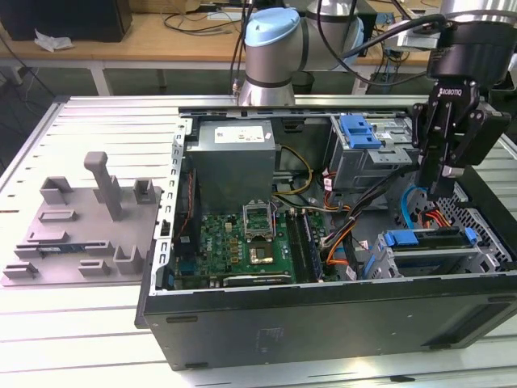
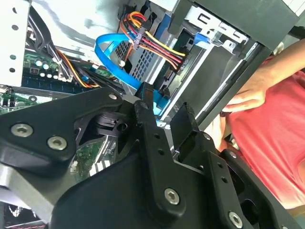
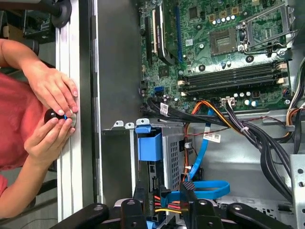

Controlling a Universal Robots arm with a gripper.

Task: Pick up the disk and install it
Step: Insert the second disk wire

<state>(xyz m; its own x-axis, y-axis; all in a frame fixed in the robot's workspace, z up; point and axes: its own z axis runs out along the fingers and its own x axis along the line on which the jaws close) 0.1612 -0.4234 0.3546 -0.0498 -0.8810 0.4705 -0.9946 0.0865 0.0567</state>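
Slatted metal tabletop (image 1: pixel 97 121) carried an open computer case (image 1: pixel 323 323) lying on its side, with a wooden bench behind it at the top of the exterior view. The disk (image 1: pixel 432 238) sat in a drive cage at the lower right of that frame, its blue bracket end turned toward the motherboard (image 1: pixel 242 242).

Directly above it hung the gripper (image 1: pixel 440 182), fingers apart and holding nothing. In both wrist views the two black fingers (image 3: pixel 138 202) stood spread, and the gap (image 2: pixel 164 102) between them held only cables. A red, yellow and orange wire bundle (image 2: pixel 157 45) and a blue flat cable (image 3: pixel 205 186) lay close under the fingertips, crowding the space around the cage. A blue plastic tab (image 3: pixel 150 145) stood just beside the cage's perforated wall.

Farther off, a second blue bracket (image 1: pixel 359 131) lay on the upper bay at the right of the exterior view, next to the grey power supply (image 1: pixel 234 158). A grey moulded fixture (image 1: pixel 81 226) rested on the table at the left of that frame.

A person in a red shirt (image 3: pixel 12 124) stood at the case's edge, both hands (image 3: pixel 52 93) around a small dark knob on the table rail.
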